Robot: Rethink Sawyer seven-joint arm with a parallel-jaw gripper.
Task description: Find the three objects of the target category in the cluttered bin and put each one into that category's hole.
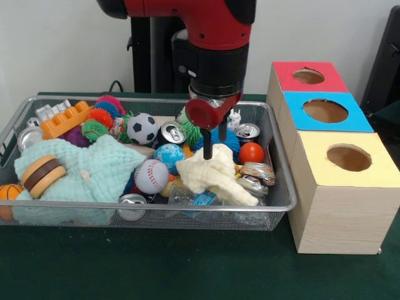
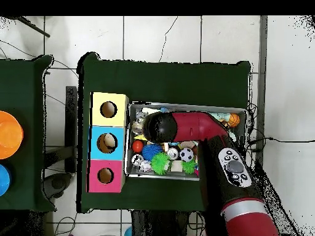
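Note:
A wire mesh bin [image 1: 282, 164] holds mixed clutter. In it are a soccer ball [image 1: 142, 128], a baseball [image 1: 151, 175], a blue globe ball [image 1: 169, 154], a red ball [image 1: 251, 152] and an orange basketball [image 1: 7, 194] at the left end. Drink cans [image 1: 173, 132] lie among them. My gripper [image 1: 213, 152] reaches down into the bin's right half and is open over the raised peak of a cream cloth [image 1: 215, 178]. In the overhead view the arm [image 2: 184, 128] hides the gripper. Three wooden boxes with holes stand beside the bin: red [image 1: 308, 76], blue [image 1: 325, 110], yellow [image 1: 349, 157].
A mint cloth [image 1: 94, 169] with a toy burger [image 1: 42, 176] on it covers the bin's front left part. Spiky balls [image 1: 94, 129], an orange block [image 1: 65, 120] and crushed cans [image 1: 255, 178] fill the remainder. From overhead the boxes [image 2: 107, 142] sit left of the bin.

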